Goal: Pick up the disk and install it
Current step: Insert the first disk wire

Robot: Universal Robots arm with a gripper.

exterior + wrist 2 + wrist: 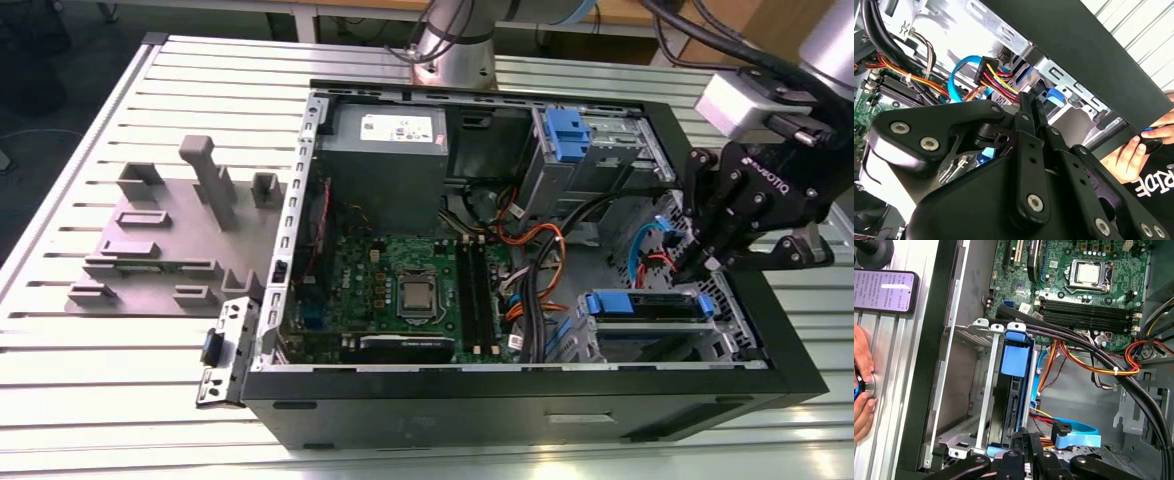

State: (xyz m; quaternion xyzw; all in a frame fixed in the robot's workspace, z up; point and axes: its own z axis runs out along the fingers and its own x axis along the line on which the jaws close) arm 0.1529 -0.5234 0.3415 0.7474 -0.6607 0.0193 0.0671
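Gripper (1030, 102) fingers in the second wrist view are pinched together on something thin. Over the open computer case (534, 410), the arm (834, 50) angles down at the exterior view's right, fingertips just beside the disk (1015, 365), which is seated on edge in the drive cage (985, 405).

Bright, even light, probably from overhead, bleaches the slatted table (80, 380) in the exterior view; the case (507, 410) holds soft shadow. In the second wrist view sheet metal (954, 25) glares white behind the dark gripper (1029, 102).
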